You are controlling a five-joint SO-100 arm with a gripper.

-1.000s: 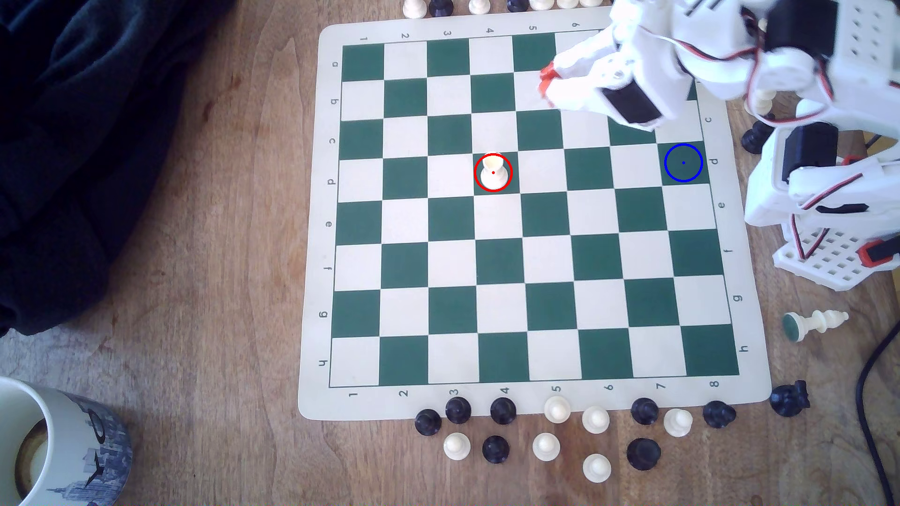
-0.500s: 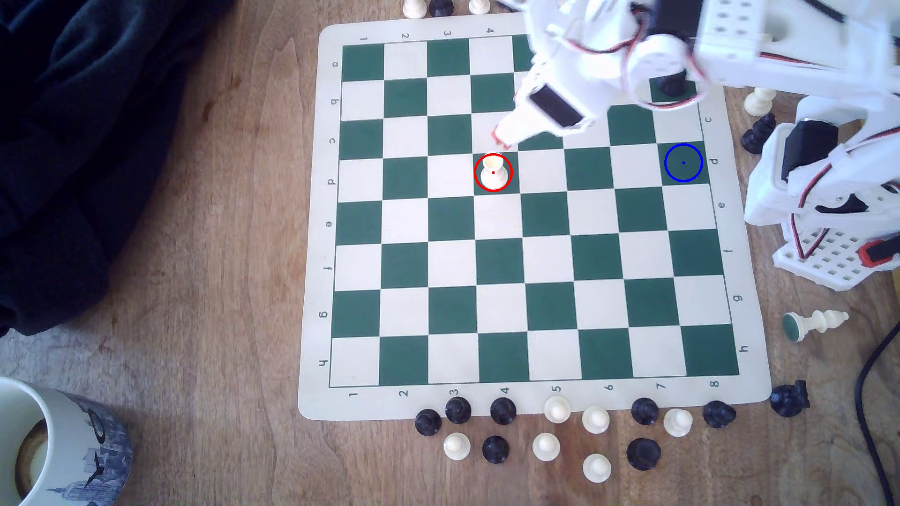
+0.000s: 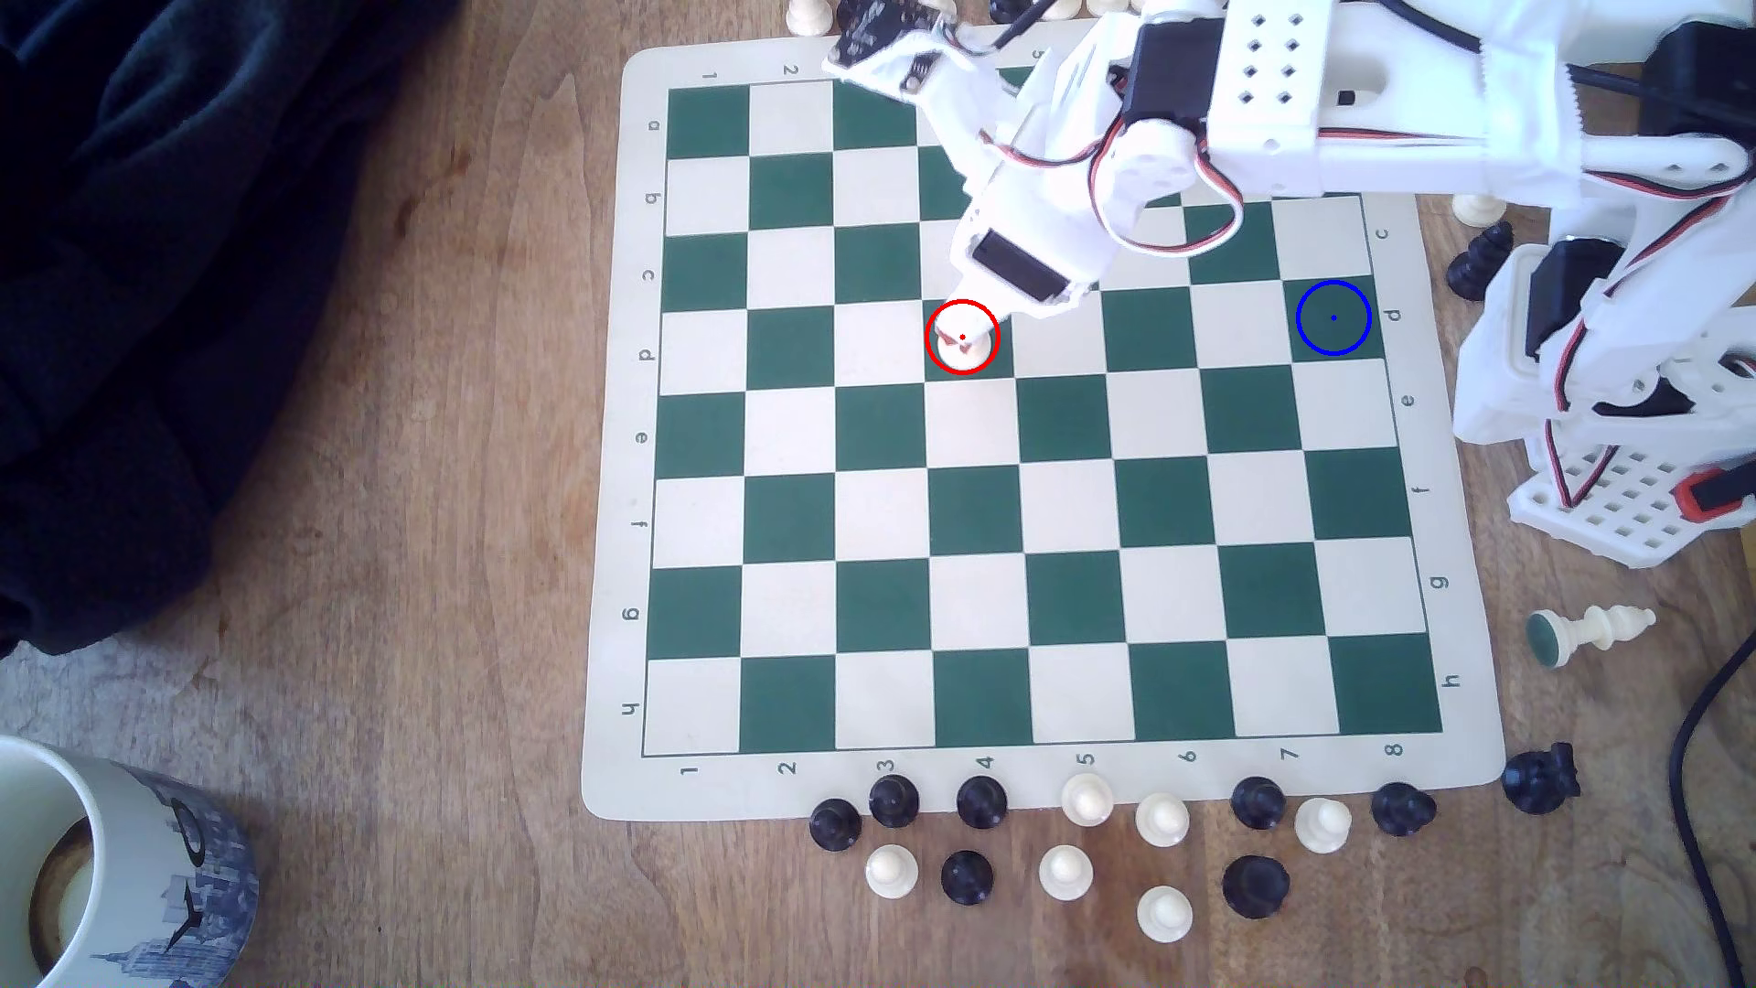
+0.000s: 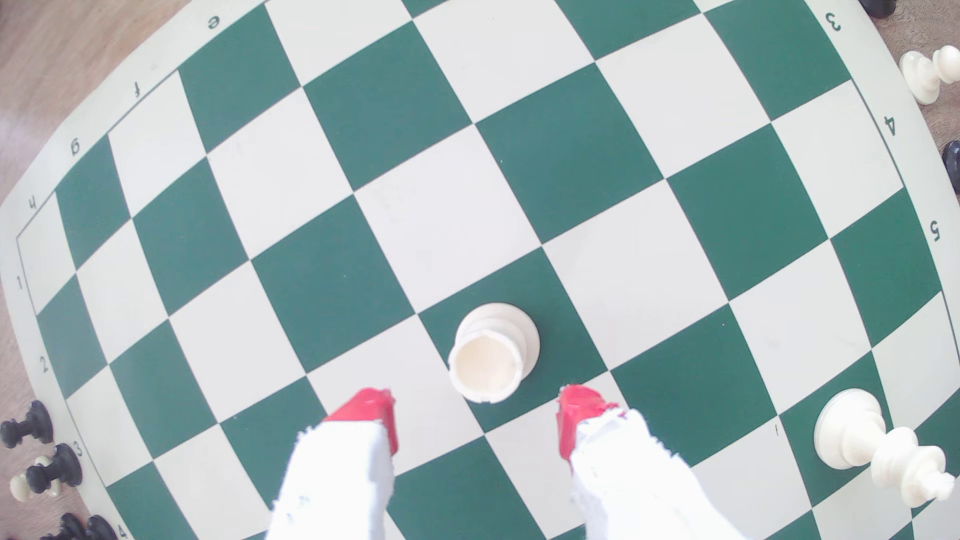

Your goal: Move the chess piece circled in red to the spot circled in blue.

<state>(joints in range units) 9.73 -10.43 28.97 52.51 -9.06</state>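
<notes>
The cream-white rook stands upright on a dark green square, ringed in red in the exterior view, where my fingers cover part of it. My gripper is open, and its red fingertips sit just short of the rook, one on either side and not touching it. In the exterior view my gripper hangs over the red ring. The blue-ringed green square lies bare at the board's right edge in the exterior view, four squares from the rook.
A tall white cross-topped piece stands on the board near my gripper. Loose black and white pieces line the board's lower edge, and one white piece lies on its side. A mug and dark cloth sit at the exterior view's left.
My arm has swung from the board's upper right, down and to the left in the exterior view, bringing the gripper tips from row b to over the rook. The rook has not moved.
</notes>
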